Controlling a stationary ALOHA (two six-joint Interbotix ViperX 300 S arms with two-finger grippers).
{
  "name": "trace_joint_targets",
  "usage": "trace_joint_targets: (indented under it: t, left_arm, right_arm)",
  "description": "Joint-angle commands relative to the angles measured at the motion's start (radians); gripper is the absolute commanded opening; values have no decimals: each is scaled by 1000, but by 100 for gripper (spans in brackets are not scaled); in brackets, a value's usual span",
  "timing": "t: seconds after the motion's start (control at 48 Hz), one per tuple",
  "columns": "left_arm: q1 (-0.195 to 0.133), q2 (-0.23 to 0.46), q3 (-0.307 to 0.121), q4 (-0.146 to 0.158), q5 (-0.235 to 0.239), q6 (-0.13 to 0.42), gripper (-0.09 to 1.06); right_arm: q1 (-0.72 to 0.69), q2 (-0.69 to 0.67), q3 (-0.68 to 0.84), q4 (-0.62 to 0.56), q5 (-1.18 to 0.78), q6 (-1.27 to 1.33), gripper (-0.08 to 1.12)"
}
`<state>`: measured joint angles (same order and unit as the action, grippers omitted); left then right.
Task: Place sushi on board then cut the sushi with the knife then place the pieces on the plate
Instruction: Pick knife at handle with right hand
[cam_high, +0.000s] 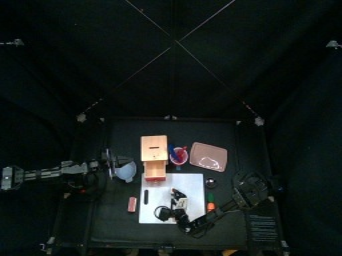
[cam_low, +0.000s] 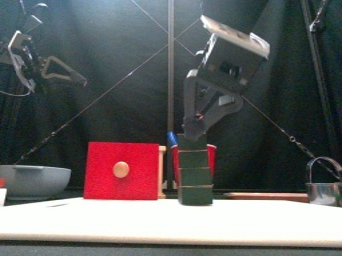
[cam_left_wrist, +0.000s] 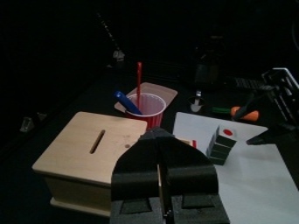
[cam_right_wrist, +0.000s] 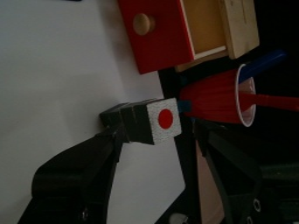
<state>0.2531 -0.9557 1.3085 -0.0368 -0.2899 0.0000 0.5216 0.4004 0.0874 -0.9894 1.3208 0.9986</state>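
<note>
While the left gripper (cam_left_wrist: 160, 171) hangs high over the worktop's left edge, jaws pressed together and empty, the right gripper (cam_low: 195, 136) hovers just above the sushi roll (cam_low: 195, 175), jaws spread and gripping nothing; the roll stands upright on the white cutting board (cam_high: 191, 182) near the worktop's front edge, bare board around it; behind the board's back edge sit the wooden box (cam_high: 152, 150), red cup (cam_high: 175, 155) and pink tray (cam_high: 210, 155); a bowl (cam_high: 123, 172) lies left, a metal cutter (cam_low: 325, 188) right.
</note>
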Motion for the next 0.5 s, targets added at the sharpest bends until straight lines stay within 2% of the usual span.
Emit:
trace_joint_targets:
  t: [0.021,0.104,0.292,0.5]
  left_arm:
    - [3,2,-12,-2,-8,0,1]
    - [3,2,-11,-2,-6,2,1]
    - [3,2,-3,-2,-6,2,1]
    - [3,2,-2,-2,-6,3,1]
  right_arm:
    - [-31,-84,23,78,-91,18,95]
    - [-38,-86,49,101,-138,38,95]
    - [-44,-120,57,2,-92,38,95]
    - [-72,-166,87,-2,-104,38,95]
